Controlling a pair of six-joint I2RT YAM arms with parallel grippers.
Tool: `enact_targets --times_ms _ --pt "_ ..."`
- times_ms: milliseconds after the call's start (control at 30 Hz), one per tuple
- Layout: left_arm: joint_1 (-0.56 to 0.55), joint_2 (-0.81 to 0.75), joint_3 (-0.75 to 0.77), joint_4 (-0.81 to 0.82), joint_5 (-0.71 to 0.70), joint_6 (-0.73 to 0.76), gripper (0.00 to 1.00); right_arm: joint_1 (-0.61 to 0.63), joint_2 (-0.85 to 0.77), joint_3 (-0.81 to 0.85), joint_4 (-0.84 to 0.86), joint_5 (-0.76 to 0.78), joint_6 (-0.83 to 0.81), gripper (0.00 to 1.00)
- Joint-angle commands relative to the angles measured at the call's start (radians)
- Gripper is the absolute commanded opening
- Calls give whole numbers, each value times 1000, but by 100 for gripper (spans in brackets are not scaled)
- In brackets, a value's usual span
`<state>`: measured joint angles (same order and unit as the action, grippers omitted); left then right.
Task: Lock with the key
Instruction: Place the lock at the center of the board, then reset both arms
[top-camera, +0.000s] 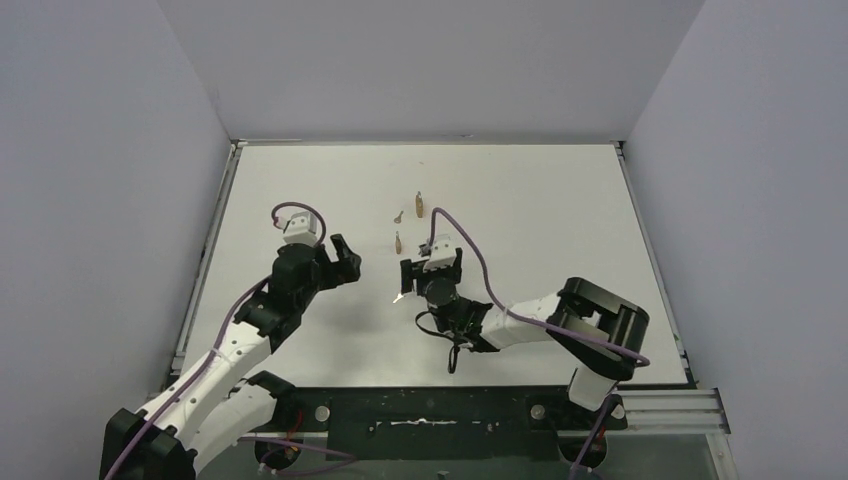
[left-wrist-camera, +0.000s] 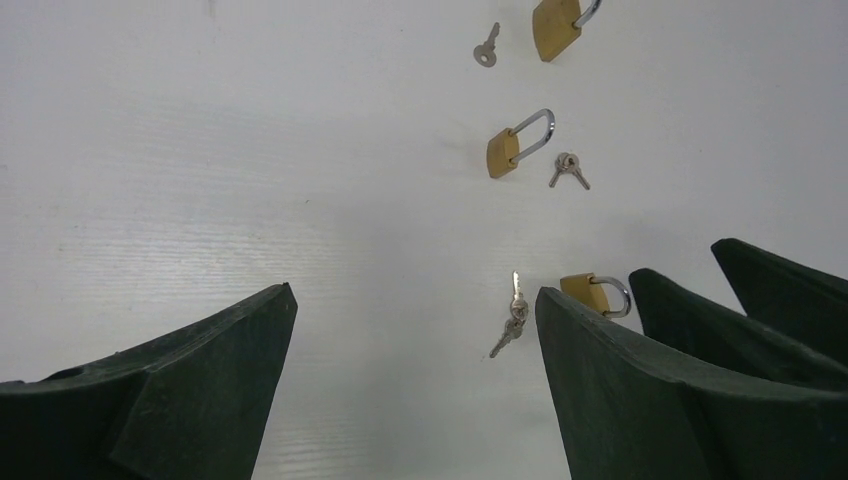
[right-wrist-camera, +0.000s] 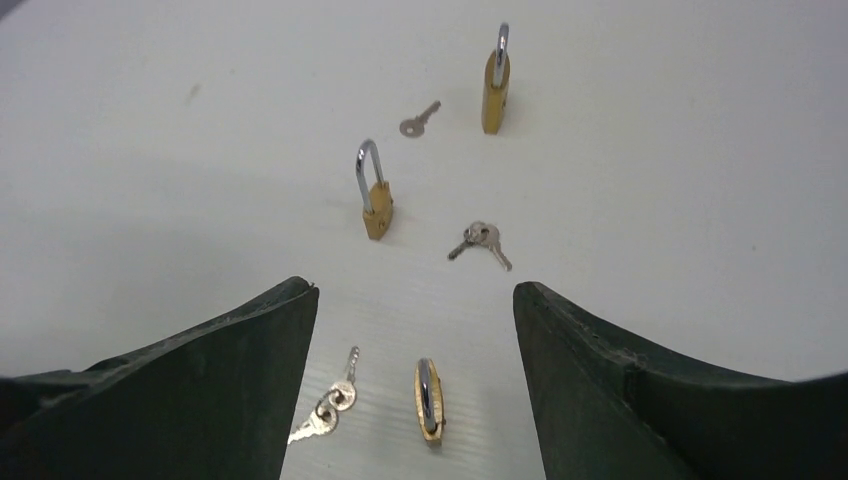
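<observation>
- The white table (top-camera: 560, 200) is the biggest thing, and all the locks and keys lie on it
- The right gripper (right-wrist-camera: 415, 290) has its two fingers spread wide and pinches nothing; the nearest padlock (right-wrist-camera: 429, 400) lies on the table right between them
- The left gripper (left-wrist-camera: 415, 292) is spread wide too, holds nothing, and hangs off to the left, apart from the locks
- I think the job now is to pick up a key, so the right gripper should slide a bit to its left, come down over the near keys (right-wrist-camera: 325, 410), and pinch one by its round head so the thin end sticks out
- It should not bump the nearest padlock, which lies just beside those keys
- The left gripper could hold the gold body of that lock so it does not slide when the key goes in
- I cannot tell if the silver loop on that lock is snapped shut
- Count: two grippers
- Three padlocks: the nearest one, a middle padlock (right-wrist-camera: 373, 195) and a far padlock (right-wrist-camera: 495, 85)
- Five keys: the two near ones joined together, a middle pair (right-wrist-camera: 478, 240), and one single key (right-wrist-camera: 418, 120) by the far padlock
</observation>
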<state>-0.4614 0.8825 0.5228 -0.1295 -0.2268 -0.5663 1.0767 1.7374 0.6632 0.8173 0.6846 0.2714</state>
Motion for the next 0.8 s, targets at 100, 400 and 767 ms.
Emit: enact_targets --times_ms 100,400,767 --pt "42 -58 145 -57 79 136 89 -81 -331 104 -171 -58 -62 74" --pt "314 -28 219 -51 364 157 90 -360 -650 362 -1049 -109 39 100" --pt "550 -40 304 -124 493 262 95 -514 -860 328 -1323 70 35 100"
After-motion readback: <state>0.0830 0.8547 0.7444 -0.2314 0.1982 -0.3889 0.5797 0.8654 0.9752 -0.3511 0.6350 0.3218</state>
